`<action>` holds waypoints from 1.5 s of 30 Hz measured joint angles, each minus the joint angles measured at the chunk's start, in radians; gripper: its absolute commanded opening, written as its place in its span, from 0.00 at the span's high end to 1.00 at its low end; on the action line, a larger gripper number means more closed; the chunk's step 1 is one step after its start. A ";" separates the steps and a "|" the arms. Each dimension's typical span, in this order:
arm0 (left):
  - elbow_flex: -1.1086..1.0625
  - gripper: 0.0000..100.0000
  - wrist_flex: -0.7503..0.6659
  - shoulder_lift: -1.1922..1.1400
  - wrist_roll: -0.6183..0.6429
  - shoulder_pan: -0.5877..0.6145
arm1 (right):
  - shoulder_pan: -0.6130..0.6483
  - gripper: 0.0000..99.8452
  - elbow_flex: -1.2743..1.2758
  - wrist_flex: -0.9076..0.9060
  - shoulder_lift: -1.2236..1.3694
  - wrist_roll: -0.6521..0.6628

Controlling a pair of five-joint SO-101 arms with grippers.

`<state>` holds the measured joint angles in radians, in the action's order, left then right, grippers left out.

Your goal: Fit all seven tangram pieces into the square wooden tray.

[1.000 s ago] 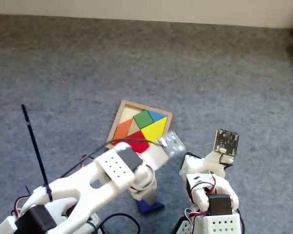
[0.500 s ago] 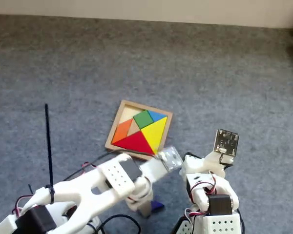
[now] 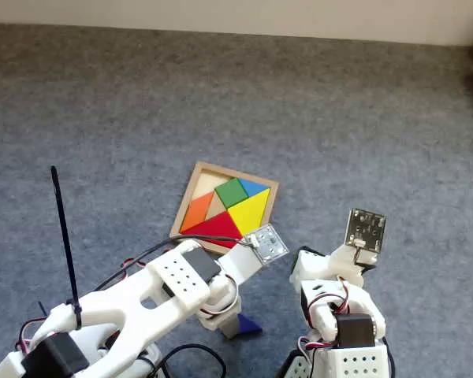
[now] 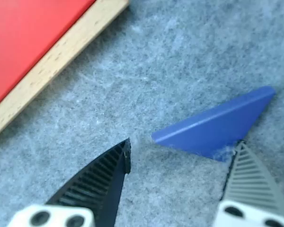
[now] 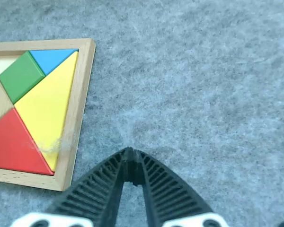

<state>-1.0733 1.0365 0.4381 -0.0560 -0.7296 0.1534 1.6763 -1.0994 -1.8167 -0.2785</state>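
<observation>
1. The left pincer (image 4: pixel 183 143) is spread wide, low over the grey counter (image 3: pixel 339 118), and holds nothing.
2. The dark blue triangle (image 4: pixel 217 127) lies flat on the counter between its two tips. One corner looks to be touching the pale finger (image 4: pixel 248 177), or nearly so. The black finger (image 4: pixel 106 182) stands apart from the triangle's other end.
3. In the high view the dark blue triangle (image 3: pixel 249 324) lies outside the tray (image 3: pixel 184 201), on the side nearer the arms' bases, partly hidden by the left arm.
4. A corner of the tray, with the red piece (image 4: pixel 28 38) seated against its rim, lies near the left pincer but apart from the triangle.
5. The right pincer (image 5: pixel 130 153) is closed, finger against finger, with nothing between. It hangs over bare counter just beside the tray's rim (image 5: pixel 83 94).
6. Seated in the tray are the red piece, a yellow piece (image 5: pixel 49 109), a green piece (image 5: pixel 21 75), a light blue piece (image 5: pixel 52 57) and an orange piece (image 3: pixel 197 211).
7. I cannot tell whether the pale patch in the tray's far corner is a piece or bare wood.
</observation>
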 measured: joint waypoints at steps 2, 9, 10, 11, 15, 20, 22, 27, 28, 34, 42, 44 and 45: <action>0.000 0.69 -0.011 0.000 0.000 -0.014 | 0.000 1.00 0.000 0.000 0.000 0.000; 0.011 0.69 -0.040 -0.006 0.000 -0.018 | 0.000 1.00 0.000 0.000 0.000 0.000; 0.025 0.69 -0.043 -0.021 -0.002 -0.018 | 0.000 1.00 0.000 0.000 0.000 0.000; 0.040 0.69 -0.043 -0.044 -0.002 -0.018 | 0.000 1.00 0.000 0.000 0.000 0.000; 0.132 0.70 -0.043 -0.189 -0.002 -0.018 | 0.000 1.00 0.000 0.000 0.000 0.000; 0.216 0.70 -0.032 -0.287 0.043 -0.021 | 0.000 1.00 0.000 0.000 0.000 0.000; 0.227 0.70 -0.031 -0.292 0.046 -0.021 | 0.000 1.00 0.000 0.000 0.000 0.000; 0.233 0.78 -0.025 -0.296 0.051 -0.021 | 0.000 1.00 0.000 0.000 0.000 0.000; 0.233 0.81 -0.025 -0.296 0.051 -0.023 | 0.000 1.00 0.000 0.000 0.000 0.000; 0.235 0.86 -0.011 -0.293 0.012 -0.028 | 0.000 1.00 0.000 0.000 0.000 0.000; 0.235 0.86 0.054 -0.293 0.000 0.032 | 0.000 1.00 0.000 0.000 0.000 0.000; 0.235 0.87 0.061 -0.293 -0.012 0.084 | 0.000 1.00 0.000 0.000 0.000 0.000; 0.233 0.88 0.064 -0.293 -0.029 0.109 | 0.000 1.00 0.000 0.000 0.000 0.000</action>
<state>-0.8401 1.1009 0.1450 -0.0852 -0.6206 0.1534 1.6763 -1.0994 -1.8167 -0.2785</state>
